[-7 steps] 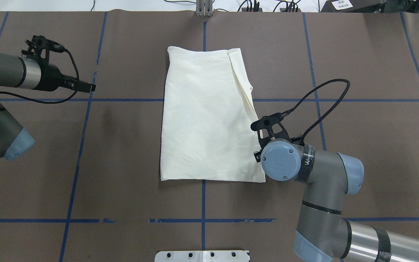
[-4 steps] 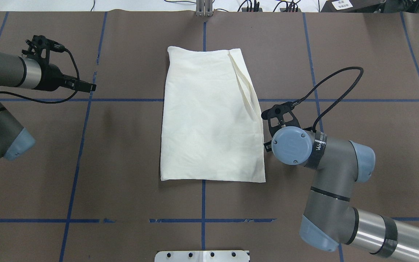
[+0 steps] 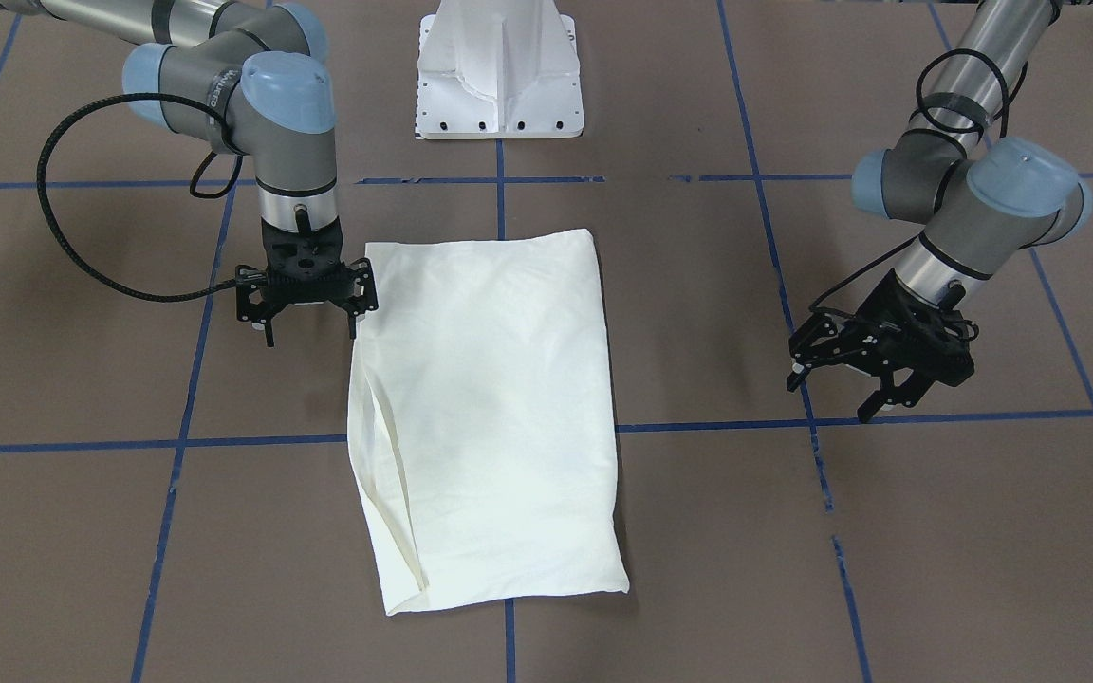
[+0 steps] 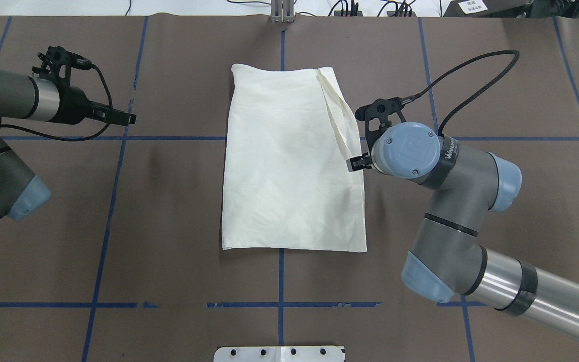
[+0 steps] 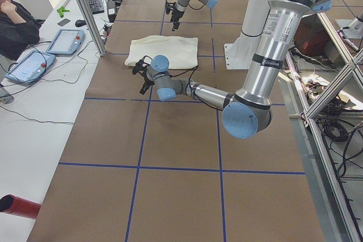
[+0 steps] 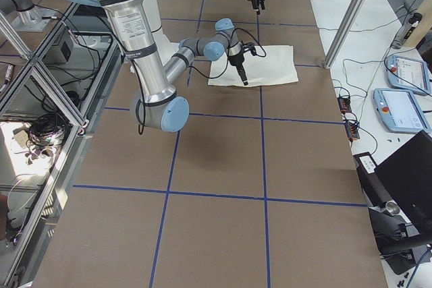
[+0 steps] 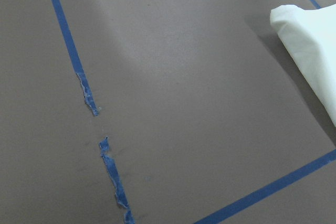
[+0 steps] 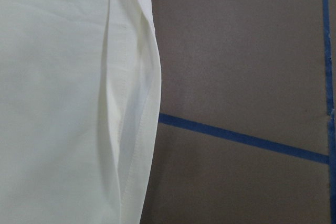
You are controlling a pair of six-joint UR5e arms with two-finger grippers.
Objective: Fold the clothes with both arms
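The clothes are one cream shirt (image 4: 289, 161), folded into a long rectangle with its plain side up, and it lies flat mid-table (image 3: 490, 408). A loose flap runs along its right edge (image 8: 131, 129). My right gripper (image 3: 312, 332) hangs open, fingers down, just outside that edge, and holds nothing. One of its fingertips (image 4: 356, 163) sits at the cloth's border; whether it touches, I cannot tell. My left gripper (image 3: 828, 400) is open and empty, hovering well clear of the shirt's left side (image 4: 118, 118). Only a shirt corner (image 7: 310, 40) shows in the left wrist view.
The white pedestal base (image 3: 499, 76) stands at the robot's edge of the table. Blue tape lines (image 4: 280, 304) cross the brown cover. Beyond the far side are a desk with tablets (image 5: 62, 41), a seated person (image 5: 17, 21) and an aluminium post (image 5: 85, 9).
My right arm has drawn back from the shirt's near right corner and travelled farther along the right edge, its wrist turning. The left arm has barely moved. The shirt lies as before, except that the flap on its right edge has opened wider.
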